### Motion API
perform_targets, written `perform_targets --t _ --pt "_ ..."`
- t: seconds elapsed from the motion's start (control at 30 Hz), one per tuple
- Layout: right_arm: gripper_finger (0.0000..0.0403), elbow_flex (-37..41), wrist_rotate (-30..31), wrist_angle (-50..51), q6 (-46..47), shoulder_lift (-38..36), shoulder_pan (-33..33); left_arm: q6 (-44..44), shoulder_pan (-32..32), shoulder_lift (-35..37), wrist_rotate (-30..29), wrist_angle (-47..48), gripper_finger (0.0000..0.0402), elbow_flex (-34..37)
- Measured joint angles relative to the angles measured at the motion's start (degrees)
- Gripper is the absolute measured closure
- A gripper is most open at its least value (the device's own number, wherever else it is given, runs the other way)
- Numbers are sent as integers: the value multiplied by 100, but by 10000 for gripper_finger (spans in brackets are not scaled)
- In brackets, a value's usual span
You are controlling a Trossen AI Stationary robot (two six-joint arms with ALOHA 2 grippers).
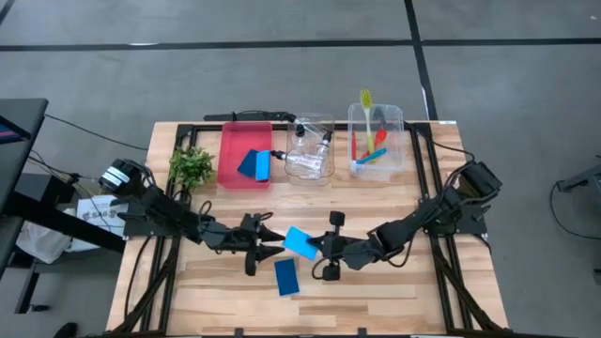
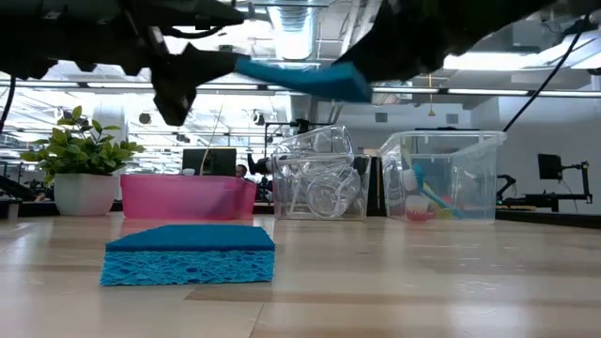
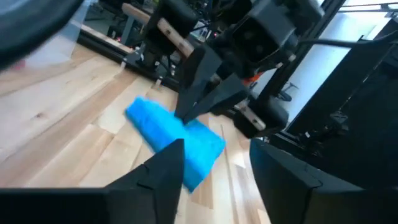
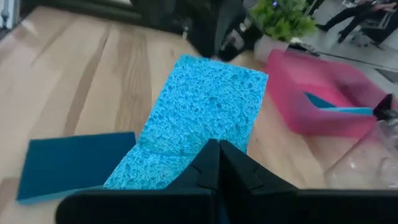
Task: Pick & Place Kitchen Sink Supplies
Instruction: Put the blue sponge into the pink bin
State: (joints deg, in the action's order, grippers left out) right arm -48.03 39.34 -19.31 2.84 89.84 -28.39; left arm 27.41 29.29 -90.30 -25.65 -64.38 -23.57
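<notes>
Two sponges (image 1: pixel 254 165) already lie in the red tray (image 1: pixel 231 150) at eleven o'clock, while the right gripper (image 1: pixel 324 246) pinches a third sponge (image 1: pixel 300 242) mid-air, the left gripper (image 1: pixel 270 240) parted beside it, and a fourth sponge (image 1: pixel 285 277) waits at six.

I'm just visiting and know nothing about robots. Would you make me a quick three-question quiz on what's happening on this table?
1. True or false: the raised sponge is pinched by the right gripper.
2. Which container holds the brushes? A red tray, B middle bin, C right-hand bin.
3. Fill in: a second sponge lies flat on the ____.

Key: 1 true, while the left gripper beside it stands with jaws open. 2 C, the right-hand bin. 3 table.
</notes>
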Motion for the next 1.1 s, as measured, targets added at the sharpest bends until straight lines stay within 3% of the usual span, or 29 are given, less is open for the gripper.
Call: perform_targets --t 0.33,1.1 --pt "403 -2 145 143 19 -11 -43 258 -113 -174 106 -12 174 -201" --pt "403 -13 161 66 3 -13 -122 464 -242 -426 79 269 188 -199"
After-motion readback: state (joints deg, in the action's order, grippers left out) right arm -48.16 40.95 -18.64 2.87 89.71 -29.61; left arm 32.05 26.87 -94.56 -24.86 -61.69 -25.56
